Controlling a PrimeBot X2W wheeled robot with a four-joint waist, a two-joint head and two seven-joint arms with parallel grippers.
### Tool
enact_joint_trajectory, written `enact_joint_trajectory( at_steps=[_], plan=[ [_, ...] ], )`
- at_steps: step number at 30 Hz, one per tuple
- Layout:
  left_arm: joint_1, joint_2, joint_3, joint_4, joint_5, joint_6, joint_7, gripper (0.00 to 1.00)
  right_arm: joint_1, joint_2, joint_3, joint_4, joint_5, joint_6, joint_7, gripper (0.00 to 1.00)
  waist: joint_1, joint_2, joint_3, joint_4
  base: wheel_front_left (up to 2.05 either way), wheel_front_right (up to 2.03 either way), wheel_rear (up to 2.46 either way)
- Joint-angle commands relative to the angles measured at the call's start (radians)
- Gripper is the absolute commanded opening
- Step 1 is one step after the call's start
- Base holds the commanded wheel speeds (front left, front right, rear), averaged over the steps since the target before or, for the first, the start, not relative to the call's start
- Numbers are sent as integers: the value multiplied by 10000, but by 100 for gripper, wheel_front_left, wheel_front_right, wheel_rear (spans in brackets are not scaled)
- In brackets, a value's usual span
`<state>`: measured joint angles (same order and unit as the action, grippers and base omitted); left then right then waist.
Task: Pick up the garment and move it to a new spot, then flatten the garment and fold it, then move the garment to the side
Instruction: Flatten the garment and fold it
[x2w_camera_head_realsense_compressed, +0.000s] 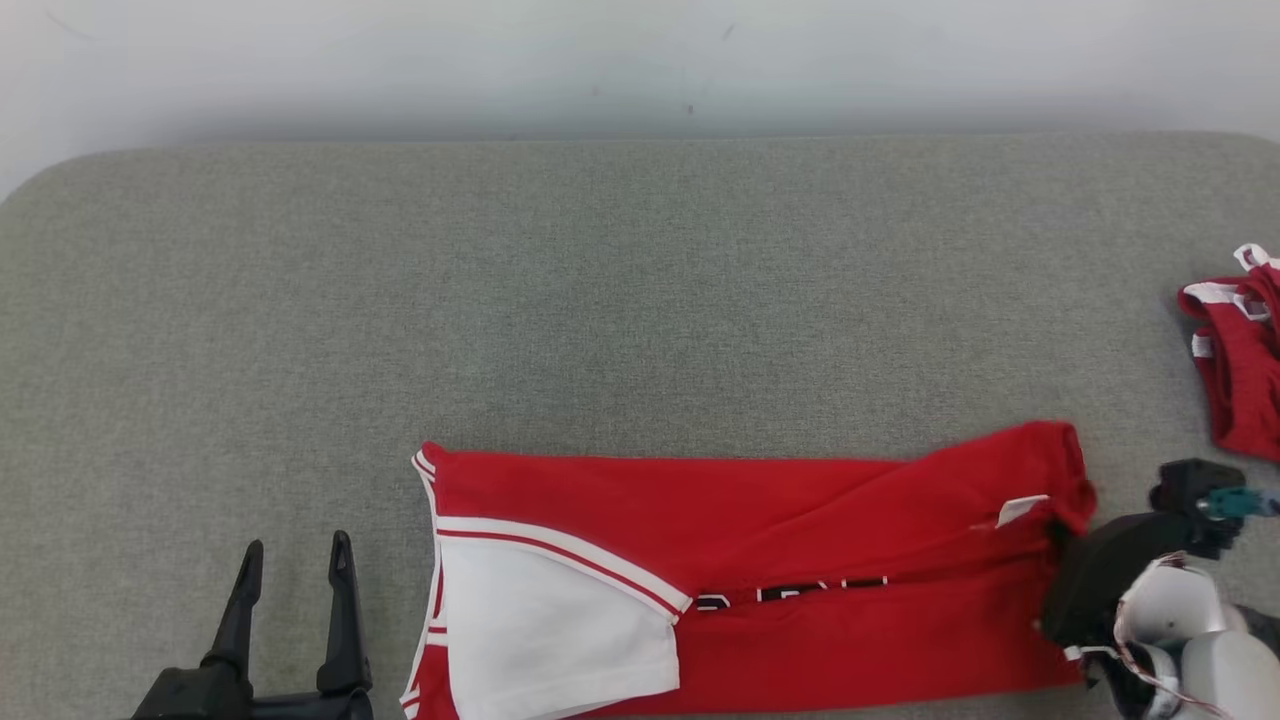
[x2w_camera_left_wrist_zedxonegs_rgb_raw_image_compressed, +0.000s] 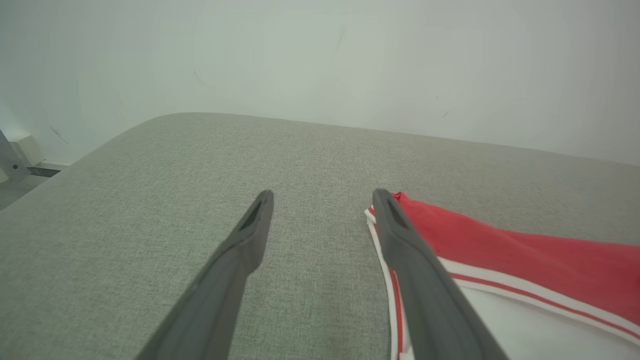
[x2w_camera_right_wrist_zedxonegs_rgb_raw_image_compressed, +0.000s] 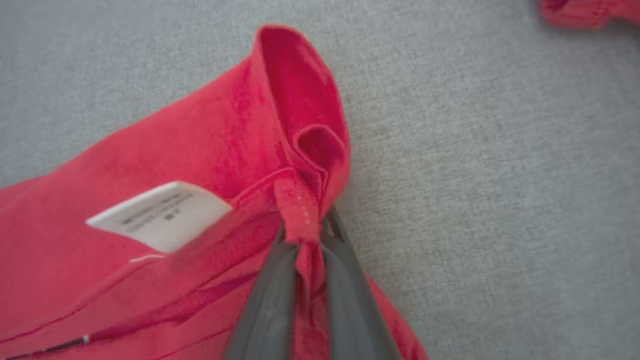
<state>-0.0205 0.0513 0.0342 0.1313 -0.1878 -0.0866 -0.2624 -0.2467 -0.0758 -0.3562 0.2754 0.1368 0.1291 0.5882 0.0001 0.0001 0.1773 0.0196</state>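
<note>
Garment (x2w_camera_head_realsense_compressed: 760, 500): red jersey w/ white trim, folded lengthwise into a long strip, lying along the near edge of the grey bench (x2w_camera_head_realsense_compressed: 600, 280). Far left, the left pincer (x2w_camera_head_realsense_compressed: 297, 542) rests released just beside the strip's white-trimmed end, not touching it, probably parked to leave room. At the strip's right end, the right pincer (x2w_camera_right_wrist_zedxonegs_rgb_raw_image_compressed: 307, 235) is clenched on a bunched bit of cloth, likely hem (close view is blurred), near the white label (x2w_camera_right_wrist_zedxonegs_rgb_raw_image_compressed: 160, 215), ready to lift or pull. Wide bare bench lies beyond. Another red piece (x2w_camera_head_realsense_compressed: 1240, 370) crowds the far right edge.

Left jaws spread wide, fingers (x2w_camera_head_realsense_compressed: 341, 610) pointing up; right jaws clamped tight, fingers (x2w_camera_right_wrist_zedxonegs_rgb_raw_image_compressed: 270, 310) nearly touching.
</note>
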Motion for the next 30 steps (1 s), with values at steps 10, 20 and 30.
enact_joint_trajectory(
  at_steps=[10, 20, 30],
  plan=[
    [148, -15, 5, -46, -145, 66, -26, 100, 491, 112, -2574, -1888, -749, 11, -534, 0, -1, -1, -73, -264, 0, 0, 0],
    [204, -15, 44, -74, -146, 103, -26, 100, 1447, 261, -2051, -4493, -337, 13, 440, 0, -1, -1, -190, -473, 0, 0, 0],
    [96, -15, -49, 59, -258, 80, -26, 100, 2407, 269, 2972, -4801, 1856, 11, 784, 0, -1, -1, -216, -480, 0, 0, 0]
  ],
)
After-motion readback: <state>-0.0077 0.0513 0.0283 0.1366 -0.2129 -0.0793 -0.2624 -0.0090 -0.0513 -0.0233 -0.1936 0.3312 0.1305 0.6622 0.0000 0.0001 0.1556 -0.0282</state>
